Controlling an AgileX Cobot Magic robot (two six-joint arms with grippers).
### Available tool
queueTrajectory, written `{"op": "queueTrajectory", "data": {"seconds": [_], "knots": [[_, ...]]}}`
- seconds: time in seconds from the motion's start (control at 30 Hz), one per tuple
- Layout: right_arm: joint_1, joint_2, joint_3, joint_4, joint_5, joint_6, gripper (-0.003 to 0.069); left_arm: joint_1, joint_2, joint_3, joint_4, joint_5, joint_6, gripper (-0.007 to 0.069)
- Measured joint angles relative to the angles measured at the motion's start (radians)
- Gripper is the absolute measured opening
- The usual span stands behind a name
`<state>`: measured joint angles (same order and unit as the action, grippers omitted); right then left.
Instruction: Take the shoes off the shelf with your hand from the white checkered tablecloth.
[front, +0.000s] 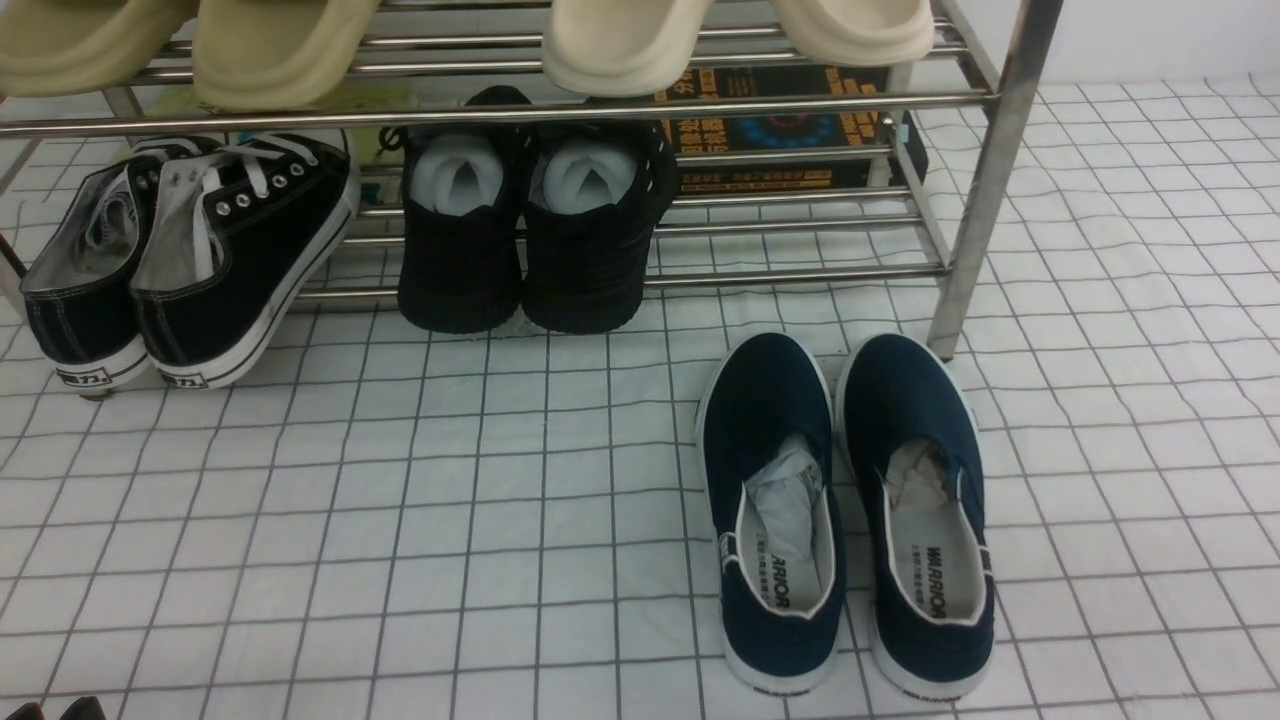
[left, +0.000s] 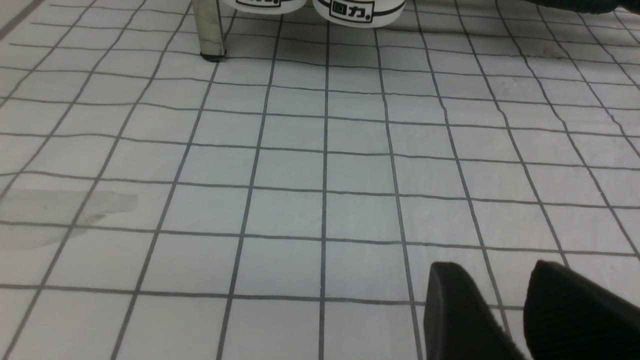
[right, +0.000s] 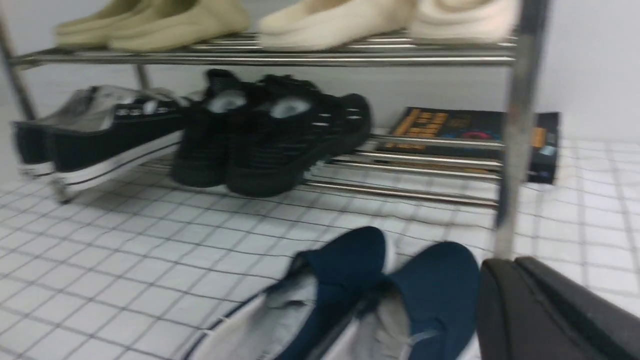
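The navy slip-on shoes (front: 770, 400) stand side by side on the white checkered tablecloth (front: 400, 500), just in front of the shelf's right front leg (front: 985, 200), toes toward the shelf and paper stuffed inside. In the right wrist view they (right: 440, 285) lie close beside my right gripper (right: 507, 262), whose fingers are pressed together and hold nothing. My left gripper (left: 495, 270) hovers open and empty over bare cloth (left: 300, 175). Only its tips (front: 50, 712) show at the bottom left of the front view. The right gripper is out of the front view.
On the shelf's lower tier are black lace-up sneakers (front: 230, 240) at the left and all-black shoes stuffed with white paper (front: 530, 250) in the middle. Beige slippers (front: 270, 50) and cream slippers (front: 640, 40) are on the upper tier. A dark printed box (front: 790, 130) lies behind.
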<state>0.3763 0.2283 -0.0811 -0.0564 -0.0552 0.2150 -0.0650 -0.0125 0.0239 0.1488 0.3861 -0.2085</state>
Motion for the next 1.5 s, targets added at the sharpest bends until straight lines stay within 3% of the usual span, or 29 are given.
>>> {"op": "queueTrajectory", "data": {"seconds": [0.23,0.43,0.63,0.93,1.5], "knots": [[-0.157,-0.192,0.106,0.015,0.197,-0.004,0.0024,0.000,0.000,0.000,0.000,0.000,0.000,0.0239],[-0.176,-0.238,0.106,0.056,0.326,-0.095,0.0033,0.000,0.000,0.000,0.001,0.000,0.000,0.0239],[-0.180,-0.238,0.106,0.169,0.390,-0.309,0.0039,0.000,0.000,0.000,0.001,0.000,0.000,0.0239],[-0.300,-0.239,0.096,0.193,0.444,-0.343,0.0052,0.000,0.000,0.000,0.001,0.000,0.000,0.0239],[-0.233,-0.239,0.096,0.199,0.447,-0.306,0.0077,0.000,0.000,0.000,0.002,0.000,0.000,0.0239]]}}
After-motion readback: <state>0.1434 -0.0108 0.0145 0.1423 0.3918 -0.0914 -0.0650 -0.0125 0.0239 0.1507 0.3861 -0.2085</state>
